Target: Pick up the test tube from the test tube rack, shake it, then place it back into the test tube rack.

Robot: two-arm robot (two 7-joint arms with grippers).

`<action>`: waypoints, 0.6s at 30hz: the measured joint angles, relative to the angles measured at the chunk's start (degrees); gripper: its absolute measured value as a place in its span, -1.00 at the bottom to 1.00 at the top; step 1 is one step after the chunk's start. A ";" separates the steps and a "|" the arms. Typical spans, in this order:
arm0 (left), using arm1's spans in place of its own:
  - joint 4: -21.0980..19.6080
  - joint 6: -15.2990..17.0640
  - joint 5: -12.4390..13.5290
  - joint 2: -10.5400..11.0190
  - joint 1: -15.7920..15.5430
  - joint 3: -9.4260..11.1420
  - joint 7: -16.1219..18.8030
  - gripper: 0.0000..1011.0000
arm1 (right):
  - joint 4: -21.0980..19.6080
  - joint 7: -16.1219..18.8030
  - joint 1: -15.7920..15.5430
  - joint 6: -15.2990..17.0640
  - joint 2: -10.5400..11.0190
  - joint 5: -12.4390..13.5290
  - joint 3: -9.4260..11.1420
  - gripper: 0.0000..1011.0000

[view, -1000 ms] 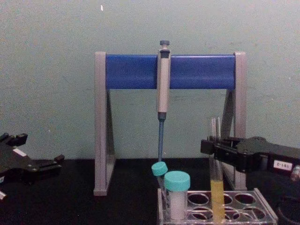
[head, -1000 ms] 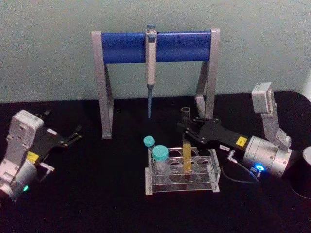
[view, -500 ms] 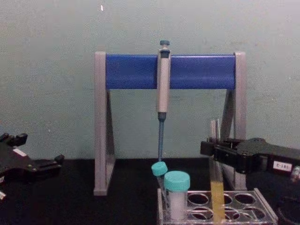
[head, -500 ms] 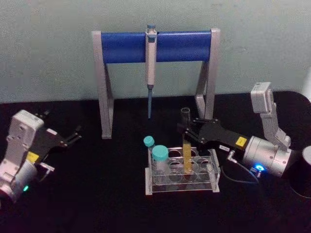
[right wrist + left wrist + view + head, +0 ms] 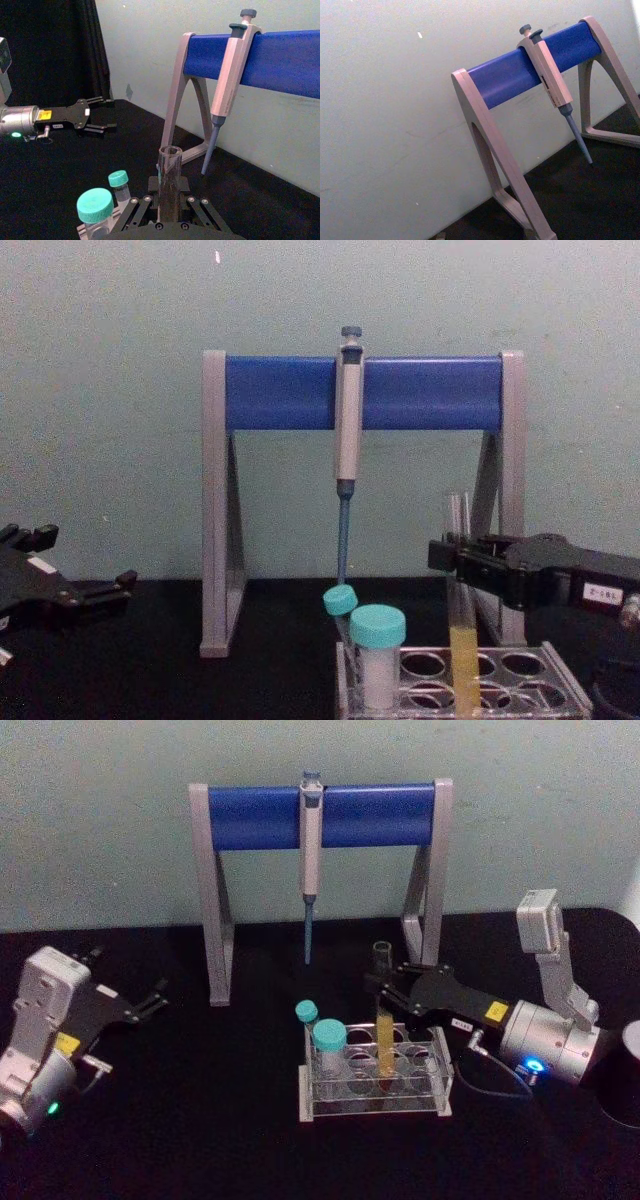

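The test tube [image 5: 384, 1020] stands upright in the clear test tube rack [image 5: 440, 1095], yellow liquid in its lower part. My right gripper [image 5: 384, 988] reaches in from the right and is shut on the tube's clear upper part, above the rack. From the chest, the tube [image 5: 462, 640] rises out of the rack [image 5: 560, 670] with the black right gripper [image 5: 455, 555] clamped on it. In the right wrist view both fingers press against the tube [image 5: 169, 180]. My left gripper [image 5: 155, 1000] is parked open at the far left, well away from the rack.
A grey-and-blue stand [image 5: 250, 817] with a hanging pipette [image 5: 311, 840] rises behind the rack. Two teal-capped tubes [image 5: 329, 1038] sit in the rack's left holes. A dark cylinder [image 5: 625, 1070] stands at the right edge, and a cable [image 5: 490, 1085] lies beside the rack.
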 joint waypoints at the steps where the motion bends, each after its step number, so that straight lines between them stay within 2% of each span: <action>1: 0.00 0.00 0.00 0.00 0.00 0.00 0.00 0.98 | 0.00 0.00 -0.01 -0.01 0.00 0.00 0.01 -0.54; 18: 0.00 0.00 0.00 0.00 0.00 0.00 0.00 0.98 | -0.05 0.00 -0.04 -0.05 0.00 0.00 0.03 -0.54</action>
